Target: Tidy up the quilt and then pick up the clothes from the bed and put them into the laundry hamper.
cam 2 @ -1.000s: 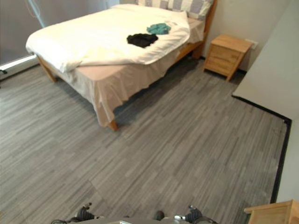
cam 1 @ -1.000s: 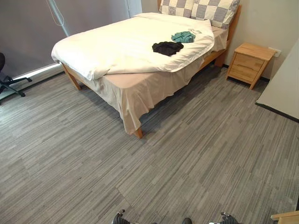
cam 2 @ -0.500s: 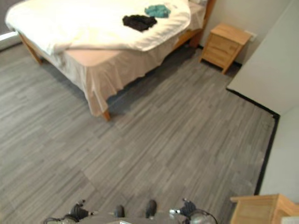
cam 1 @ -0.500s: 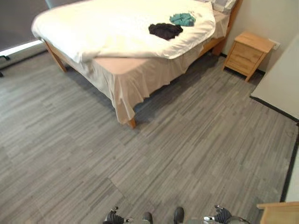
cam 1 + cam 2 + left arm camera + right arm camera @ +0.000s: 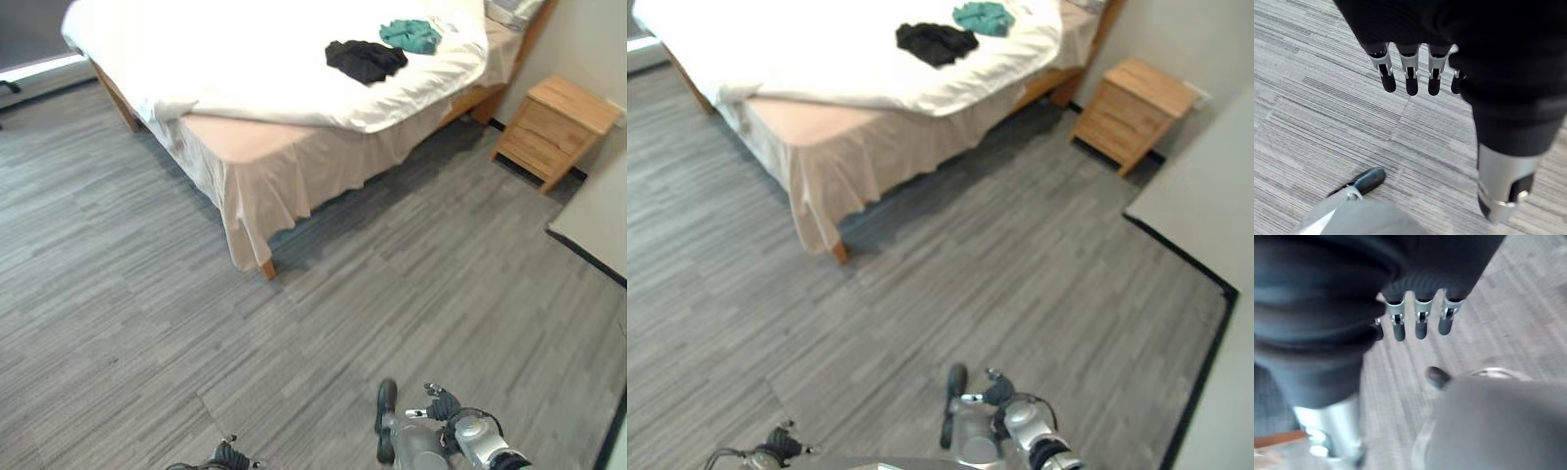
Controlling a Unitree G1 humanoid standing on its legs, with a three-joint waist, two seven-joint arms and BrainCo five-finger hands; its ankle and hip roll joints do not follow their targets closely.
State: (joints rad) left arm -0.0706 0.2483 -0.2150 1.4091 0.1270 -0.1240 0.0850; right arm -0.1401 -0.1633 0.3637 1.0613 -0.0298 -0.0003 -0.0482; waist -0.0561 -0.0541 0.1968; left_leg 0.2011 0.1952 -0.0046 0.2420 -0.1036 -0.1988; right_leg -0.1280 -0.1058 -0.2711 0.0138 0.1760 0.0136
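We stand well back from the bed (image 5: 294,171), with a broad stretch of grey plank floor (image 5: 245,343) between us and its near corner. The white quilt (image 5: 245,59) lies over the mattress with its lower edge askew, leaving a strip of beige sheet (image 5: 245,137) bare along the foot. On the quilt lie the clothes: a black garment (image 5: 364,60) and a teal garment (image 5: 410,35) just beside it (toward the headboard). A wooden nightstand (image 5: 554,127) sits by the head of the bed, on its right side. Our left hand (image 5: 1415,73) hangs over the floor, fingers straight and holding nothing; our right hand (image 5: 1418,318) likewise, fingers relaxed and empty.
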